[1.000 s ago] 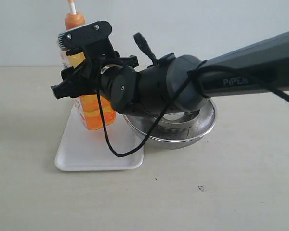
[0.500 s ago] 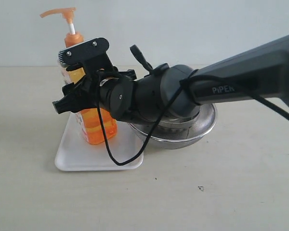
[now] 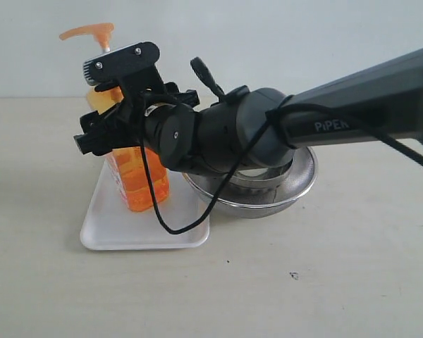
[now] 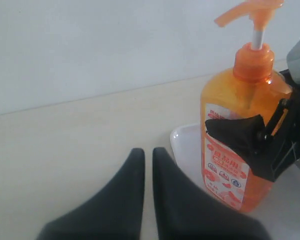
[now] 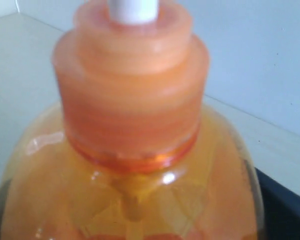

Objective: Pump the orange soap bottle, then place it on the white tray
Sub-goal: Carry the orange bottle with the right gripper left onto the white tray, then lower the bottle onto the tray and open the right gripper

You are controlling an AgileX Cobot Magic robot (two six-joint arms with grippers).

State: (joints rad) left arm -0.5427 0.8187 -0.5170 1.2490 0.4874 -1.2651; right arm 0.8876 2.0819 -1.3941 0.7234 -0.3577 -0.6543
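Releasing looks like the step in hand. The orange soap bottle stands on the white tray, roughly mid-tray and clear of the near edge. Its right side is close to the steel bowl that sits at the tray's right edge.

Status:
- The right gripper straddles the bottle's upper body, 1 finger across the label face, the other hidden behind. The pads have let go of the bottle.
- The left gripper has its 2 fingers almost together with only a thin slit between. It holds nothing and sits well away from the tray.
- The pump head is raised, nozzle pointing left.
- The bottle leans slightly left at the top in the exterior view. Its base is visible below the arm and sits flat on the tray.

How I'd do it well (judgement):
1. Spread the jaws until both pads are clearly off the bottle walls before any arm motion.
2. Back out straight along the finger axis, with no lift or twist. The bottle is tall and narrow, so a dragged pad would tip it.
3. Watch the black cable looping in front of the bottle over the tray. It could snag the bottle on retreat.
4. Keep the wrist clear of the bowl rim.
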